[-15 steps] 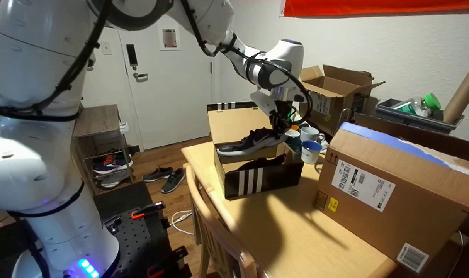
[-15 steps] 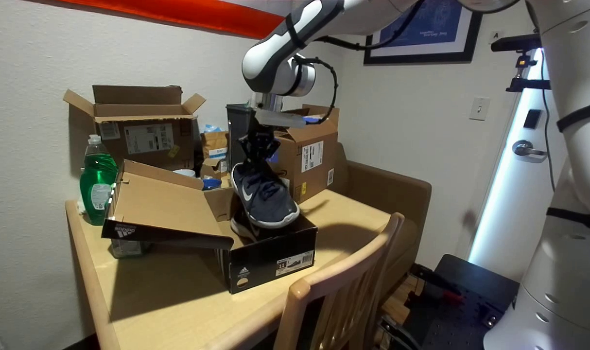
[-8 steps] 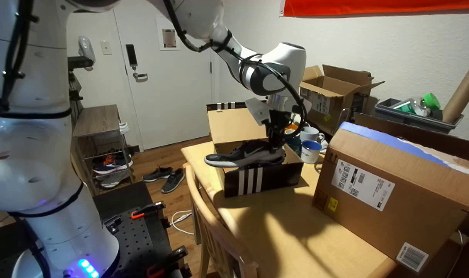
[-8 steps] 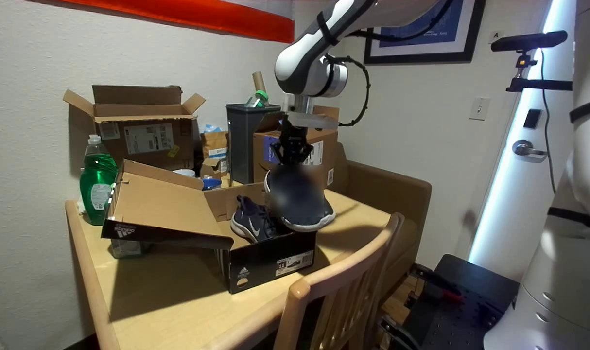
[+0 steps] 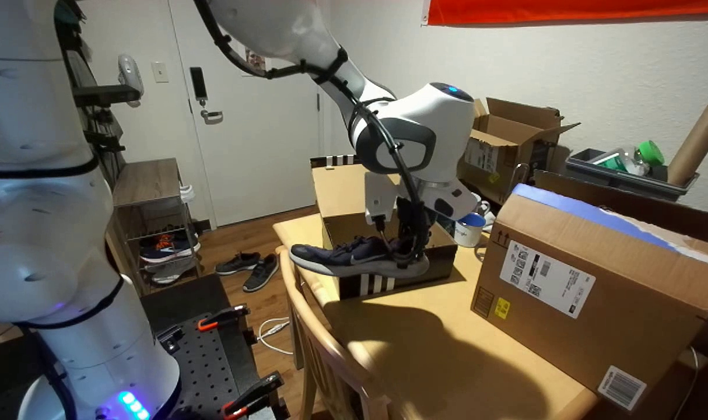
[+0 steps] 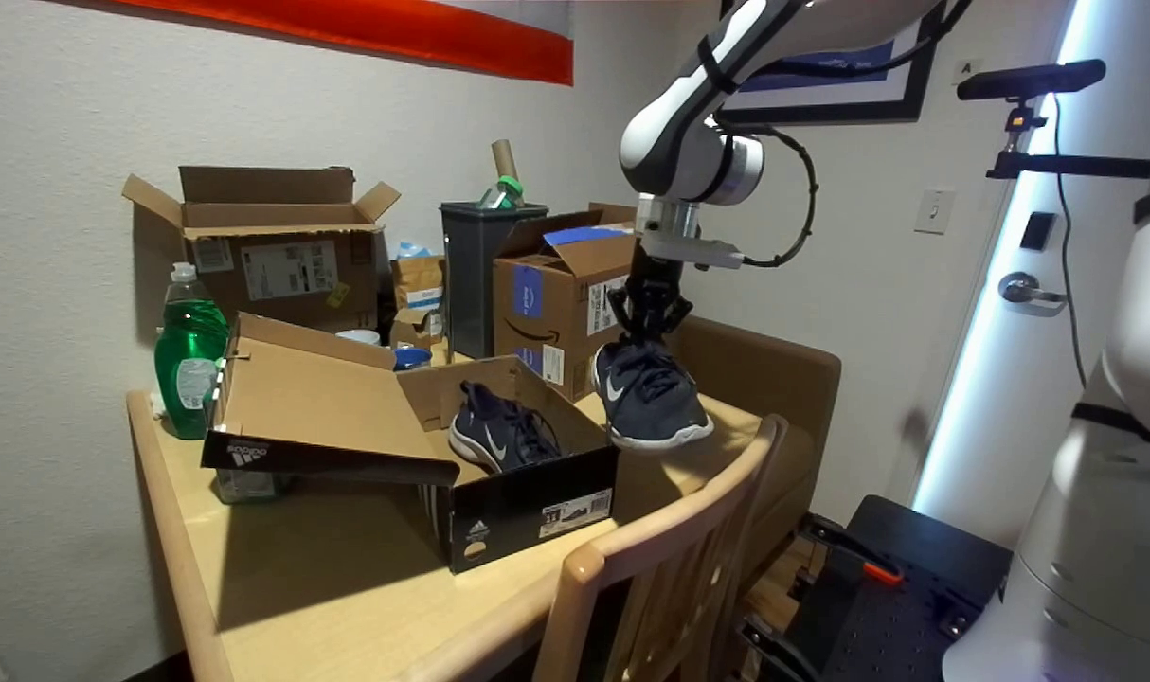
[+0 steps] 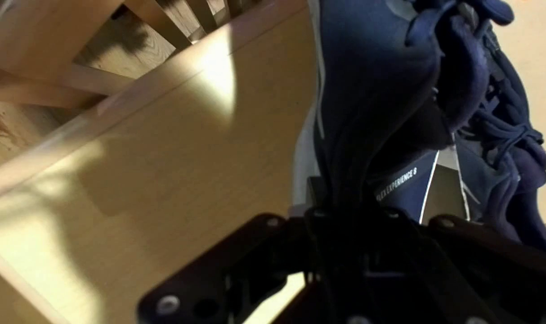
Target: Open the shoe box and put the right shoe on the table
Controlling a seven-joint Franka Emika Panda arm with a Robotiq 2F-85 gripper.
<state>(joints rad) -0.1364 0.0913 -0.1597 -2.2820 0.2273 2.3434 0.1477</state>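
Navy knit-looking shoe (image 6: 653,393) with a white-edged sole hangs just beside the lid-up black cardboard shoe box (image 6: 528,516), heel end pinched in the narrowed black two-fingered gripper (image 6: 647,332) above. Its long axis runs toe-first toward the smooth, light tan wooden table's (image 6: 329,630) edge nearest the slatted wooden chair (image 6: 670,516); lowering likely calls for the whole sole landing inside that edge.

Shoe box (image 6: 513,521) on table (image 6: 338,592); one shoe (image 6: 490,426) inside; other shoe (image 6: 655,403) beside the box, in pincer (image 6: 647,333)

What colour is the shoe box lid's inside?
Plain light brown; the lid's inside shows best in an exterior view.
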